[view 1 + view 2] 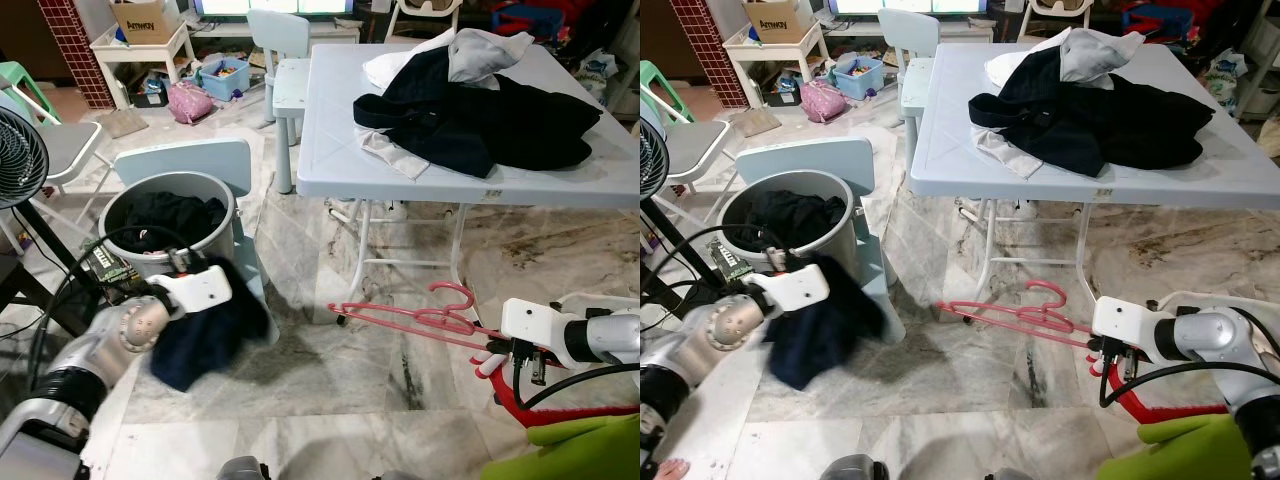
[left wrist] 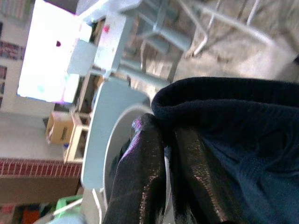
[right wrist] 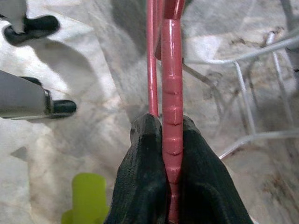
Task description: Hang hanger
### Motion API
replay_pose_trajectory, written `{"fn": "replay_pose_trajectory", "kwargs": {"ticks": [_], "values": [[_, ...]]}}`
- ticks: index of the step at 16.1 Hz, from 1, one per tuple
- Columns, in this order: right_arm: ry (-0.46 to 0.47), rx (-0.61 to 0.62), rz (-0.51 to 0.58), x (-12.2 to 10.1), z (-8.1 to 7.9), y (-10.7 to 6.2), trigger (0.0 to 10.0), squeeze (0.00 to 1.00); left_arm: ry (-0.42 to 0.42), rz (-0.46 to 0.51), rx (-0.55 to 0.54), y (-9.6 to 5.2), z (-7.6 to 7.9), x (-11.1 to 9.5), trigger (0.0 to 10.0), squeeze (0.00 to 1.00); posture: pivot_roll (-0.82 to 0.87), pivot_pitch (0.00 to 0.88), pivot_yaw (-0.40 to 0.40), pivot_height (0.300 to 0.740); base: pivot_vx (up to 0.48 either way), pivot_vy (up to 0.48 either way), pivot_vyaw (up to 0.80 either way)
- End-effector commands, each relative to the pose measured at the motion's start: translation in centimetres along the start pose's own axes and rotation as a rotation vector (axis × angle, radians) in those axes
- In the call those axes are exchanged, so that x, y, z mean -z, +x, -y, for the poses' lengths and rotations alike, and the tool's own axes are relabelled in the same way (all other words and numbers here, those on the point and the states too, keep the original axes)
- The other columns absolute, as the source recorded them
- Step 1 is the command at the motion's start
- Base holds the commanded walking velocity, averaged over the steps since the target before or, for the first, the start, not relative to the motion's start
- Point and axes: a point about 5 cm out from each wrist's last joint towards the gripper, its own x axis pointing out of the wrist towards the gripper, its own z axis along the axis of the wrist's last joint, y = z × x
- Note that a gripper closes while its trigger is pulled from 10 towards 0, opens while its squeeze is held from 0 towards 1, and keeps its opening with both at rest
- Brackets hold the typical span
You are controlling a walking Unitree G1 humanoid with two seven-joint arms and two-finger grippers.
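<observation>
I see a pale blue folding table (image 1: 330,150) on a veined marble floor (image 1: 330,400). Left of the table stands a pale blue chair (image 1: 275,60); beyond it, a white shelf (image 1: 140,50) against a brick wall (image 1: 70,45).

Bright even indoor light, left wrist blurred

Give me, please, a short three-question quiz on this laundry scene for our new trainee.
1. True or false: the right pincer is shut on the pink hanger.
2. What does the left pincer hold? A) a towel B) a dark garment C) a fan
3. Fill in: the grey bin stands on the robot's ____ side, in front of a pale blue chair.

Key: 1 true. 2 B. 3 left.
</observation>
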Motion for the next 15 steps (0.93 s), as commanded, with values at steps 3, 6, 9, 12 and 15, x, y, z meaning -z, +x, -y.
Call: {"fn": "replay_pose_trajectory", "kwargs": {"ticks": [3, 6, 9, 12, 15], "values": [[0.053, 0.062, 0.078, -0.9, -0.2, 1.5, 10.0, 0.00, -0.066, 0.130, -0.012, 1.0, -0.2, -2.7, 10.0, 0.00, -0.03, 0.022, 0.020, 0.740, 0.000, 0.000, 0.00], [0.254, 0.293, 0.307, -2.2, 0.2, 2.8, 10.0, 0.00, -0.199, 0.116, -0.098, 1.3, -0.3, -3.0, 10.0, 0.00, -0.04, 0.019, 0.021, 0.740, 0.000, 0.000, 0.00], [0.420, 0.356, 0.477, -3.8, -1.5, 4.0, 10.0, 0.00, -0.371, 0.114, -0.158, 1.1, 0.1, -3.4, 10.0, 0.00, -0.05, 0.012, 0.027, 0.740, 0.000, 0.000, 0.00], [0.497, 0.427, 0.532, -4.4, -2.3, 4.9, 10.0, 0.00, -0.517, 0.116, -0.188, 1.1, 0.4, -4.2, 10.0, 0.00, -0.05, 0.011, 0.028, 0.740, 0.000, 0.264, -0.69], [0.552, 0.585, 0.593, -5.4, -0.8, 4.2, 10.0, 0.00, -0.544, 0.143, -0.160, 1.2, 0.8, -5.3, 10.0, 0.00, -0.05, 0.010, 0.028, 0.740, 0.000, 0.480, -0.80]]}}
